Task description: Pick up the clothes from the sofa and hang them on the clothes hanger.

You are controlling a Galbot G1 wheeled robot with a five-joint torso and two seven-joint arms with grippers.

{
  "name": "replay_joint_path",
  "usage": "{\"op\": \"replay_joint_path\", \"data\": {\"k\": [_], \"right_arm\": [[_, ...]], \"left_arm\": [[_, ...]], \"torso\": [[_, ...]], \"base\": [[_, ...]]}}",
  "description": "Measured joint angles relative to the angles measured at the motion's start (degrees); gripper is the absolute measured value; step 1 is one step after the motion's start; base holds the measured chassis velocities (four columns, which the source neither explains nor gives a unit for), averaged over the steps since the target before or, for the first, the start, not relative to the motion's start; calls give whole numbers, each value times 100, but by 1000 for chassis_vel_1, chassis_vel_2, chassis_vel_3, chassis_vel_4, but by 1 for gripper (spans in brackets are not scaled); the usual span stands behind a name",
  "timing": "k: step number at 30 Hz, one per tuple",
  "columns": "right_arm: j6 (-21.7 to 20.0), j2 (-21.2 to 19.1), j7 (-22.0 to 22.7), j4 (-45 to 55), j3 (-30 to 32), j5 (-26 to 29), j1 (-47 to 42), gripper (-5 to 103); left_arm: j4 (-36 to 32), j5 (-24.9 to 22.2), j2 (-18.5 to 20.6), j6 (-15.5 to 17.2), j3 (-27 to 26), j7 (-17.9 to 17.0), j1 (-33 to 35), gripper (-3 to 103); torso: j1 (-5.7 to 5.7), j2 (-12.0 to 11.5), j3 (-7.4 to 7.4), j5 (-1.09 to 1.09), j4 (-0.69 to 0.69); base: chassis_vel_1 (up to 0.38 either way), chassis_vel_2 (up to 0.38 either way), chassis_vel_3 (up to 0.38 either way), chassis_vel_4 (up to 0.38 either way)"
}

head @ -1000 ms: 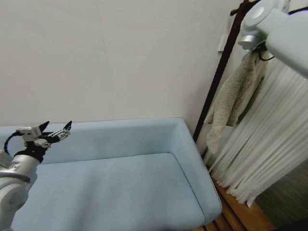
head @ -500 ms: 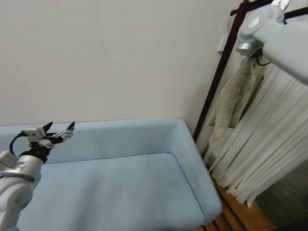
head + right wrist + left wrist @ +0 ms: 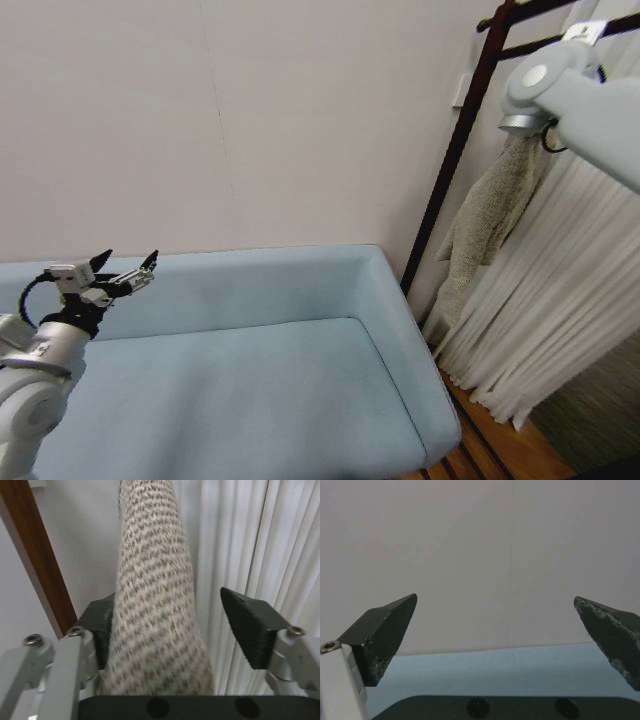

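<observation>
While head view shows sweater hanging on rack, right wrist view reveals right gripper fingers spread around it; left gripper spread above sofa.

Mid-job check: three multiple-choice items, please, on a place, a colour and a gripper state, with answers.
1. Where is the knit garment? A on a table; B hanging at the rack by the curtain; C on the floor.
2. Colour of the sofa? A light blue; B red; C black.
3. Jaws of the right gripper? A shut on the rack; B open around the garment; C shut, empty.
Answers: B, it drapes beside the rack; A, pale blue seat; B, gap beside the knit.
</observation>
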Motion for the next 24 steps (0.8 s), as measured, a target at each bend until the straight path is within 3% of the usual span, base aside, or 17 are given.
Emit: {"op": "replay_joint_path", "data": {"k": [1,4,6,8,11,14,15,17,18,20,24], "right_arm": [[0,0,0,0,0,0,0,62],[-67,-311,-67,459,81,-49,-55,78],[-77,-419,-84,606,120,-75,-85,78],[-81,-770,-105,1093,304,-115,-207,94],[-102,-1044,-145,1439,430,-94,-280,98],[-196,-1776,-497,2183,1013,-256,-847,100],[-196,-1776,-497,2183,1013,-256,-847,100],[-205,-2094,-720,2504,1282,-439,-1188,100],[-161,-2440,-1063,2930,1408,-666,-1450,100],[-126,-2676,-1302,3233,1445,-843,-1573,100],[18,-3613,-2169,4184,1506,-1520,-1811,100]], "left_arm": [[0,0,0,0,0,0,0,100],[-19,4,-3,-2,1,1,29,100],[-28,6,-7,-4,2,1,46,100],[-45,17,-16,-13,-22,1,97,100],[-56,22,-21,-17,-59,2,136,100],[-89,25,-49,-33,-143,10,229,100],[-89,25,-49,-33,-143,10,229,100],[-97,26,-61,-40,-154,11,257,100],[-103,25,-70,-52,-155,12,285,100],[-109,23,-74,-69,-155,21,308,100],[-109,21,-96,-135,-148,19,413,100]], "torso": [[0,0,0,0,0],[0,0,0,-2,0],[0,0,0,-2,1],[0,0,1,-1,2],[0,0,0,-1,2],[0,0,0,-1,2],[0,0,0,-1,2],[0,0,0,1,1],[0,0,0,3,-2],[0,0,0,2,1],[0,0,-1,-1,0]], "base": [[0,0,0,0],[0,0,0,0],[0,0,0,0],[0,0,0,0],[0,0,0,0],[0,0,0,0],[0,0,0,0],[0,0,0,0],[0,0,0,0],[0,0,0,0],[0,0,0,0]]}}
